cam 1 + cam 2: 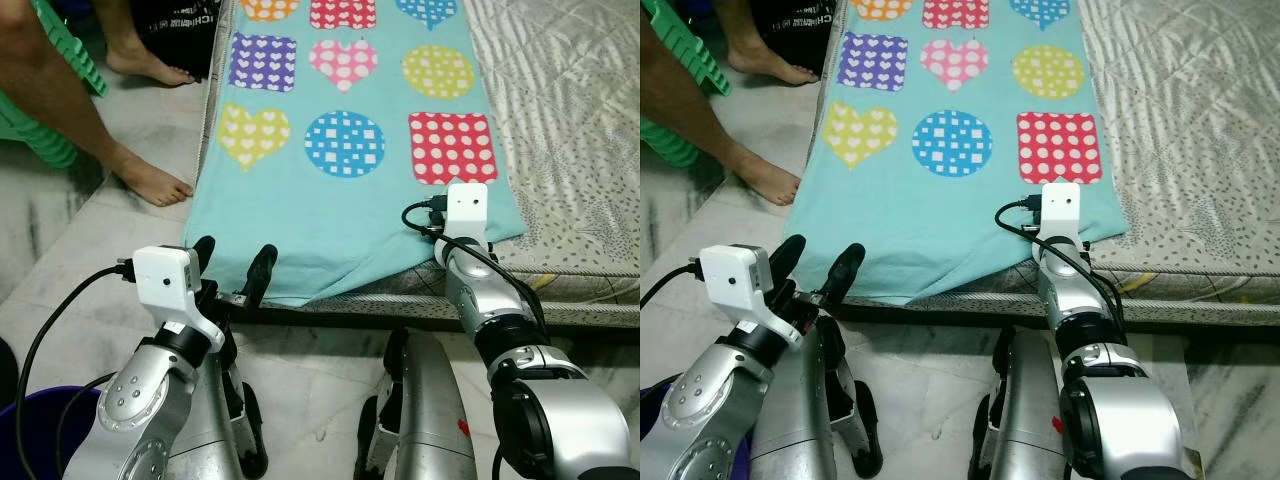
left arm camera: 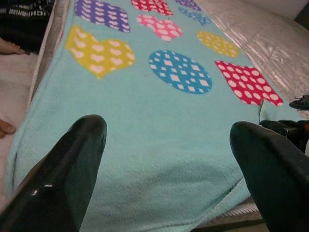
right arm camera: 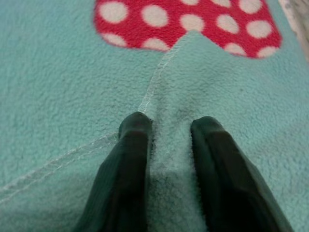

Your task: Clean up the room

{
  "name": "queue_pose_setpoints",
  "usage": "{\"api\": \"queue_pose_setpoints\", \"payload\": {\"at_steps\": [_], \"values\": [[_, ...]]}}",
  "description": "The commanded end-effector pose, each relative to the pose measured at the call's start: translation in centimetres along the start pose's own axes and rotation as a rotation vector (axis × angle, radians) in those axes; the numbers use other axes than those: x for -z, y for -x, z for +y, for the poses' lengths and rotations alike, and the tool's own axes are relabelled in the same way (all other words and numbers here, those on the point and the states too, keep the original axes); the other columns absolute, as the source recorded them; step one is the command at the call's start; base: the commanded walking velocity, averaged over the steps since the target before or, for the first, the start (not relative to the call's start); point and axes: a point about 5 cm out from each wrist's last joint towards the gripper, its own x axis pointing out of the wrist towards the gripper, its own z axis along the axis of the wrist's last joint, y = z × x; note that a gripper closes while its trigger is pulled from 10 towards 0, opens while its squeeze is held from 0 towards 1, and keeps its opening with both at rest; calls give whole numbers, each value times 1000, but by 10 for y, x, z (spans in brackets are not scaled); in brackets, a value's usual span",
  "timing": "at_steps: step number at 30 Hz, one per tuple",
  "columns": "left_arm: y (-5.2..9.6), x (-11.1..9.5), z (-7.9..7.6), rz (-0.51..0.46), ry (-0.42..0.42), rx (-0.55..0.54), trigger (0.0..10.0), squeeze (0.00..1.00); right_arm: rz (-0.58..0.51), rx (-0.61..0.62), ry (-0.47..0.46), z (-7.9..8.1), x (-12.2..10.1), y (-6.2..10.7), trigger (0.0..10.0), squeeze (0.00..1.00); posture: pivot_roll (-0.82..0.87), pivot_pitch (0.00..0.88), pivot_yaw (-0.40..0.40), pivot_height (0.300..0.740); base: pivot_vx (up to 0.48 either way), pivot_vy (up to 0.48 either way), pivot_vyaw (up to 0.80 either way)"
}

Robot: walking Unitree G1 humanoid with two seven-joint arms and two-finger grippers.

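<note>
Fleecy and limp, the teal blanket (image 1: 340,190) looked light, best taken at its stitched hem; my left gripper (image 1: 232,268) hung wide open off the bed's (image 1: 580,120) near edge; my right gripper (image 3: 166,130) pinched a folded corner by the red dotted square; bright hearts and circles patterned it along the bed's left side.

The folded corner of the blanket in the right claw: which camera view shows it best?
The right wrist view: the folded corner lies close up, pinched between the right claw's fingers, its stitched hem clear. In the eye views the wrist camera hides it. The left wrist view catches only the edge of the blanket there.
</note>
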Motion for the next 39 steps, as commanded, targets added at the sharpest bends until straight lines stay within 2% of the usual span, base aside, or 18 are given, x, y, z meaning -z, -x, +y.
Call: {"api": "queue_pose_setpoints", "payload": {"at_steps": [1,4,5,11,17,30,39], "values": [[2,5,3,20,0,-8,10000,0,54,16,-47,-4,15,2,0,0,83,280,-49,518,0,0,0],[1,5,5,15,3,-13,10000,0,33,14,-86,-4,12,2,0,0,77,270,-48,518,0,0,0],[0,5,6,9,15,-23,10000,0,10,-4,-131,-4,9,2,0,0,74,264,-46,518,0,0,0],[-3,4,7,1,22,-28,10000,0,-55,-26,-192,-6,3,3,0,0,68,246,-42,518,0,0,0],[-7,5,11,-8,31,-34,10000,0,-107,-1,-289,-19,2,5,0,0,54,226,-32,518,0,0,0],[-12,6,18,-16,45,-42,10000,0,-177,37,-319,-47,5,16,0,0,29,192,-8,518,0,0,0],[-14,6,22,-12,38,-41,10000,0,-148,81,-268,-66,24,32,0,0,24,176,7,518,0,0,0]]}}
